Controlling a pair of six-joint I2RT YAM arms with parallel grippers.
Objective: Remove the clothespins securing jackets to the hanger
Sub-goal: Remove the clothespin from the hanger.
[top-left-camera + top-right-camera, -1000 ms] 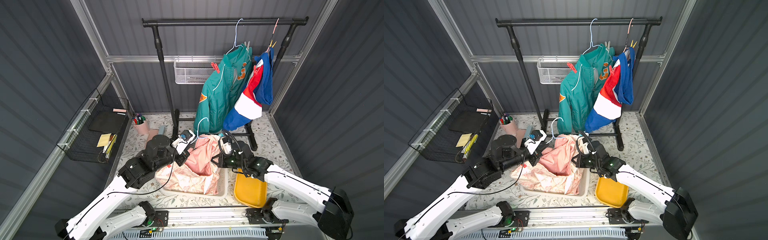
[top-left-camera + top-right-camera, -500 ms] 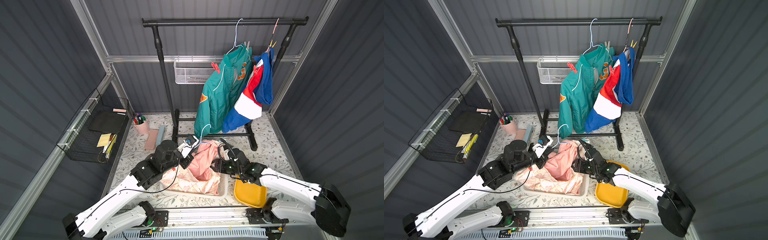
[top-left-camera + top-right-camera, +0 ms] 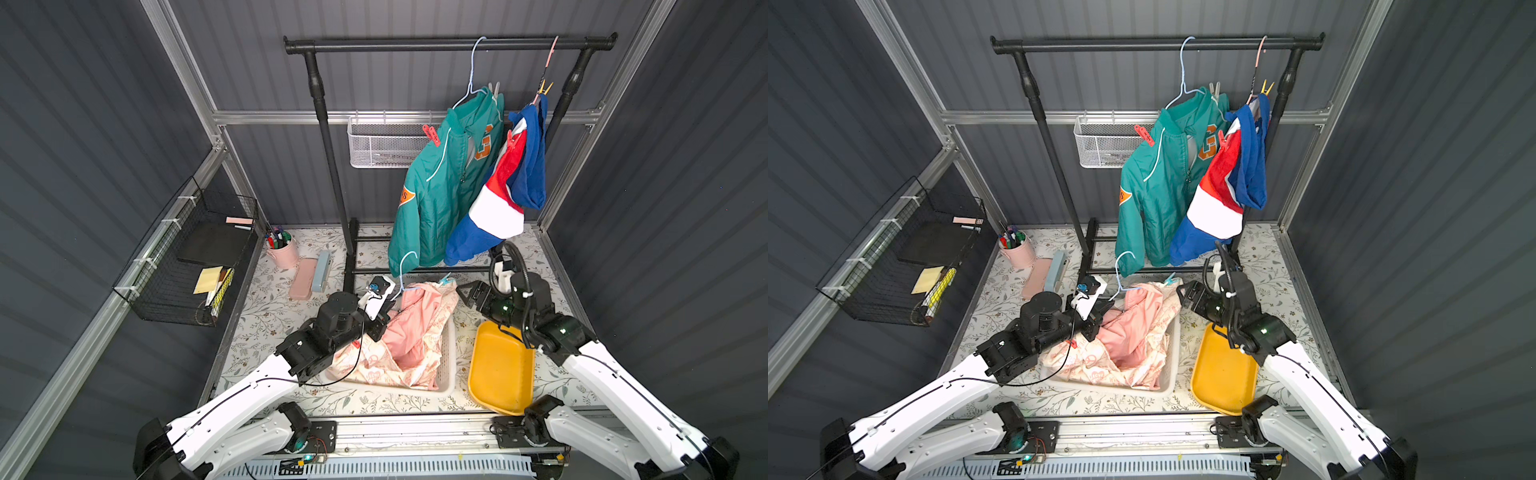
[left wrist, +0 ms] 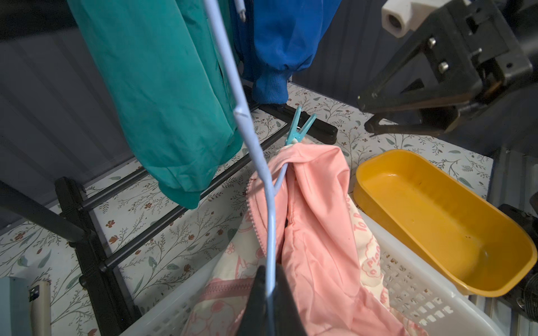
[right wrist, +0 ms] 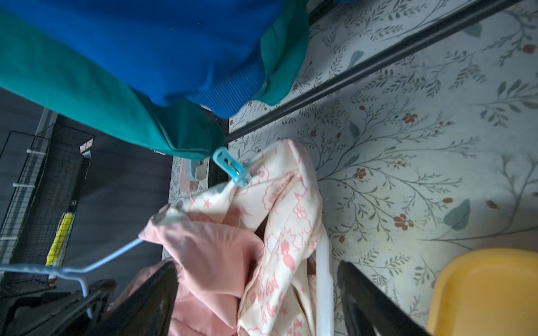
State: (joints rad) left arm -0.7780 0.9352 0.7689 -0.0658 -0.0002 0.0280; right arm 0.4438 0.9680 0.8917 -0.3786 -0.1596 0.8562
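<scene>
My left gripper (image 4: 270, 291) is shut on the pale blue wire hanger (image 4: 253, 139) and holds it up over the white basket (image 3: 446, 361). The cream-and-pink jacket (image 3: 411, 332) hangs from it into the basket. A pale teal clothespin (image 4: 298, 129) pins the jacket's far shoulder to the hanger, also seen in a top view (image 3: 1170, 279). My right gripper (image 5: 259, 285) is open just right of that shoulder, nothing between its fingers. On the rail hang the teal jacket (image 3: 440, 187) with a red clothespin (image 3: 431, 135) and the red-white-blue jacket (image 3: 503, 199) with a yellow clothespin (image 3: 545, 87).
A yellow tray (image 3: 498, 374) lies right of the basket, under my right arm. The black clothes rack (image 3: 332, 166) stands behind, its base bars (image 4: 174, 209) close to the basket. A pink pen cup (image 3: 282, 249) and wire baskets (image 3: 187, 266) are at the left.
My right gripper has opened and drawn back to the right of the jacket. My left arm moved down, lowering the hanger with the jacket still on it.
</scene>
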